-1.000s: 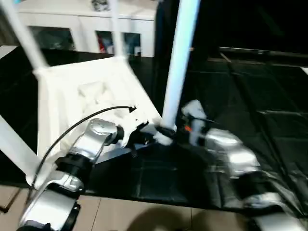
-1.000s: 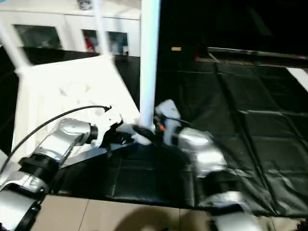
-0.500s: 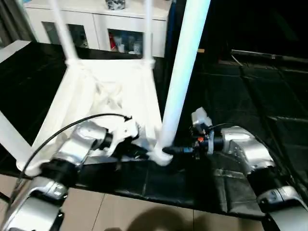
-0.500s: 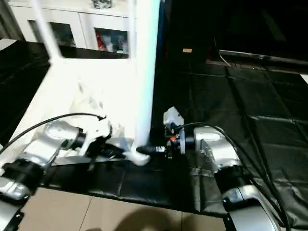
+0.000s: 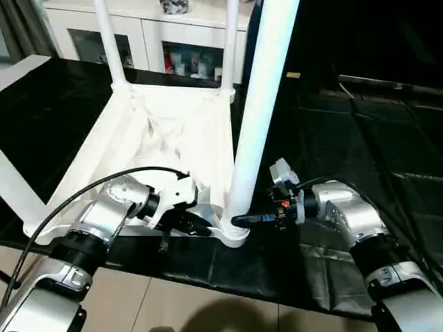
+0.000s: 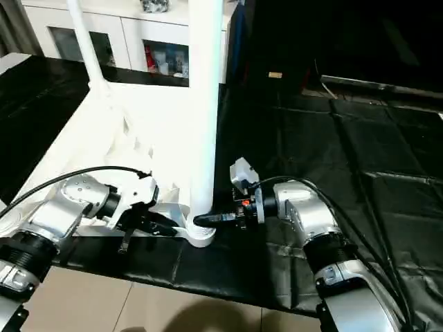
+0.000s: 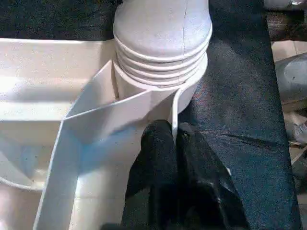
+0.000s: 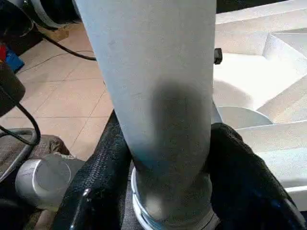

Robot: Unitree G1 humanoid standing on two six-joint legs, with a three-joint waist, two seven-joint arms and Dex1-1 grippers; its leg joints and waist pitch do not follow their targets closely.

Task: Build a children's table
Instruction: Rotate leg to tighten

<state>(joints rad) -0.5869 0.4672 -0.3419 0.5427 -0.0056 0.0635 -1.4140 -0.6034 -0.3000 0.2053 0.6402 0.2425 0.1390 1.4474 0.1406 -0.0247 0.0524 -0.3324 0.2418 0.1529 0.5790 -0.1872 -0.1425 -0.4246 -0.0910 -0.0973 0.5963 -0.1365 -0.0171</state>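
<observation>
1. Left eye view has the children's table top [image 5: 166,138] lying upside down on a black mat [image 5: 360,138], ribbed underside up, with its near corner at the mat's front edge.
2. From that near corner socket [image 5: 234,234] a white leg [image 5: 259,111] stands upright; two more legs [image 5: 107,41] rise from the far corners, and another leg [image 5: 14,190] slants off the top's left side.
3. On the right side of the standing leg, the right gripper [image 8: 163,182] has its two black fingers [image 8: 244,182] against either side of the leg's base, just above the socket, jaws partly spread to the leg's width.
4. On the other side of that leg, the left gripper [image 7: 173,139] is pinched closed on the thin upright rim wall of the top, right beside the socket's ribbed collar [image 7: 160,62].
5. Behind the top, past the far legs, stands a white glass-door cabinet [image 5: 166,48].
6. In front of the top, beyond the mat's edge, lies a tan tiled floor [image 5: 173,304].
</observation>
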